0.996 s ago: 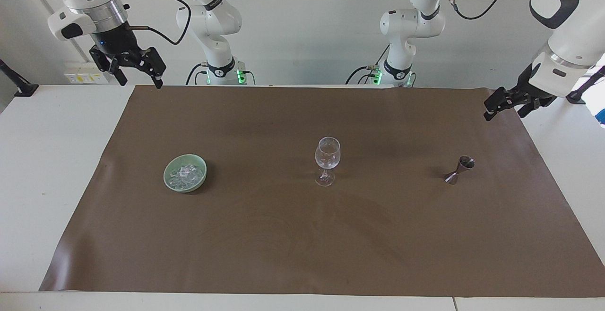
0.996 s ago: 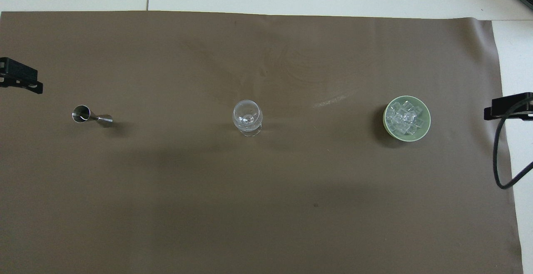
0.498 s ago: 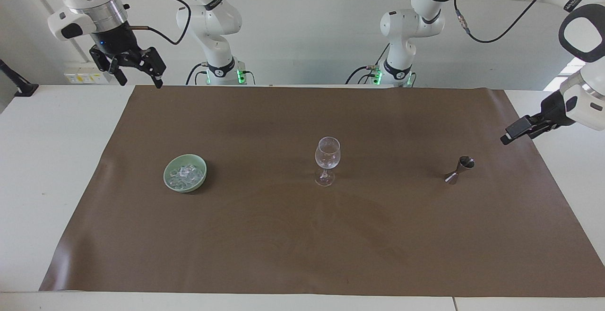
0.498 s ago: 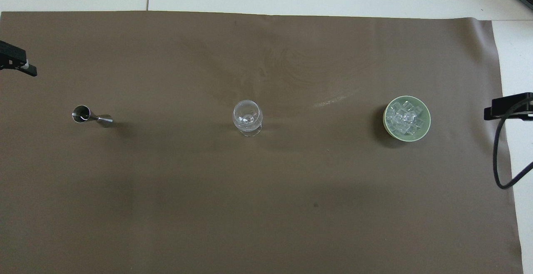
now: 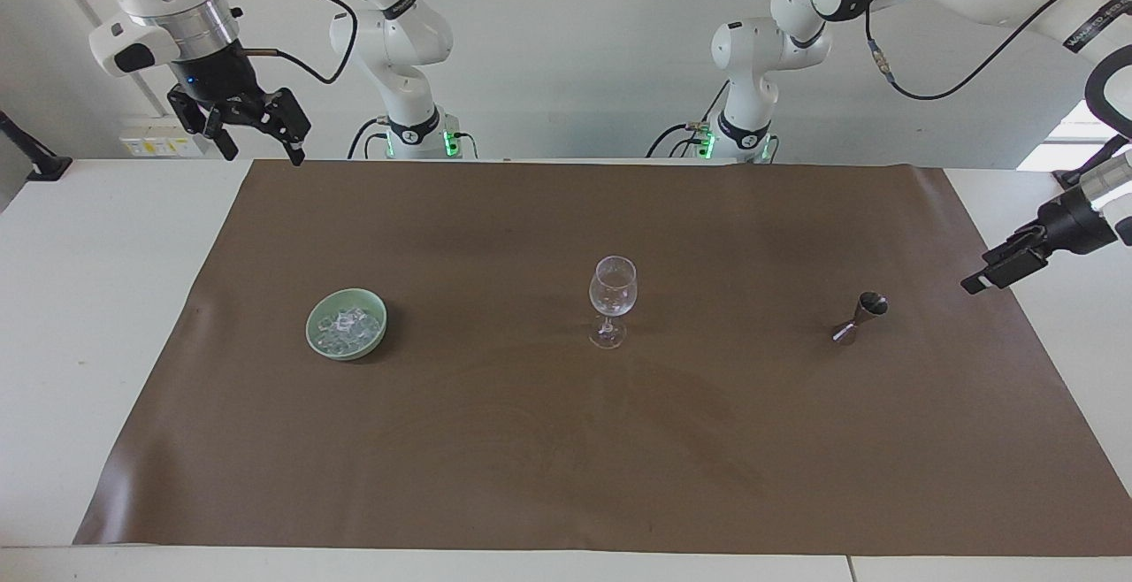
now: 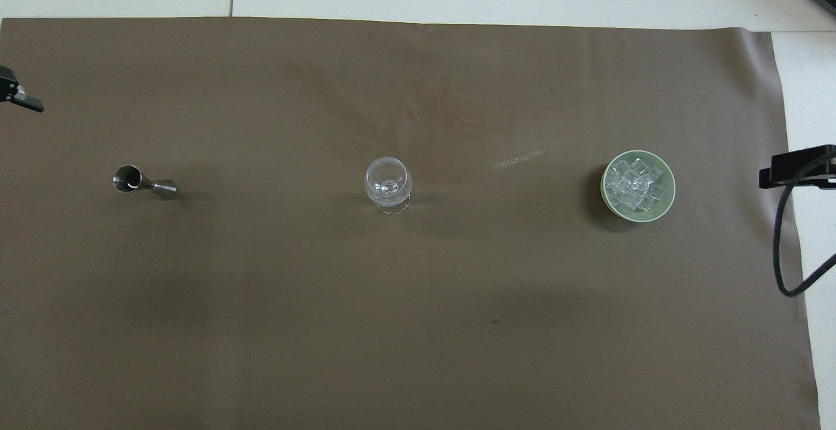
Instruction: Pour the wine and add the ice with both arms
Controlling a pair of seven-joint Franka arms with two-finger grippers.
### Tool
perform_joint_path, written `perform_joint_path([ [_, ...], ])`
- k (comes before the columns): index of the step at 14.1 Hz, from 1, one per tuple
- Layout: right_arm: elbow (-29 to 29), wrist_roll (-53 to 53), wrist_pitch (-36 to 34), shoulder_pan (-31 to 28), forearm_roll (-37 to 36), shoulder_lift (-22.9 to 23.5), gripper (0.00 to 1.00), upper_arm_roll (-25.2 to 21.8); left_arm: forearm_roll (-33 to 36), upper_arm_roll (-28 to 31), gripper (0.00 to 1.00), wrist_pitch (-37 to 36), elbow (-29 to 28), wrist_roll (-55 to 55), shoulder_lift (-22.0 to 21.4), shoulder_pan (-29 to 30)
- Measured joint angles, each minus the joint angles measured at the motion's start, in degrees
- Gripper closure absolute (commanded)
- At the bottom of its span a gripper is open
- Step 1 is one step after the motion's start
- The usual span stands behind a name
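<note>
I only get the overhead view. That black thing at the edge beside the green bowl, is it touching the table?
Observer: No. It is the right gripper, raised well above the table, open and holding nothing.
Operator: And the round clear thing in the middle?
Observer: A stemmed glass, standing upright on its foot.
Operator: The black tip near the metal cup?
Observer: The left gripper, up in the air, apart from the metal cup, holding nothing.

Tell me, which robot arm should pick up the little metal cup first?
Probably the left. The left gripper hangs open beside the metal cup at its end of the mat. The right gripper, also open, waits by the ice bowl's end.
</note>
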Motion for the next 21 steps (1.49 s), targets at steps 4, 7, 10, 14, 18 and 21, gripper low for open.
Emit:
perform_joint_path([
  [4,0.00,0.00,0.00,0.00,0.00,0.00,0.00,0.00,-4.64,0.49,0.00,-0.31,-0.05,-5.09,3.69,2.18],
  [7,0.00,0.00,0.00,0.00,0.00,0.00,0.00,0.00,-8.71,0.81,0.00,-1.23,-0.25,-11.18,5.90,2.69],
  [10,0.00,0.00,0.00,0.00,0.00,0.00,0.00,0.00,-12.29,0.86,0.00,-1.60,-2.02,-16.24,7.32,3.68],
  [14,0.00,0.00,0.00,0.00,0.00,0.00,0.00,0.00,-17.25,1.08,0.00,-0.48,-6.78,-22.73,7.68,5.55],
  [18,0.00,0.00,0.00,0.00,0.00,0.00,0.00,0.00,-22.85,1.78,0.00,3.06,-14.49,-28.14,7.90,6.07],
  [21,0.00,0.00,0.00,0.00,0.00,0.00,0.00,0.00,-29.31,2.80,0.00,4.86,-21.22,-28.56,7.79,6.43],
])
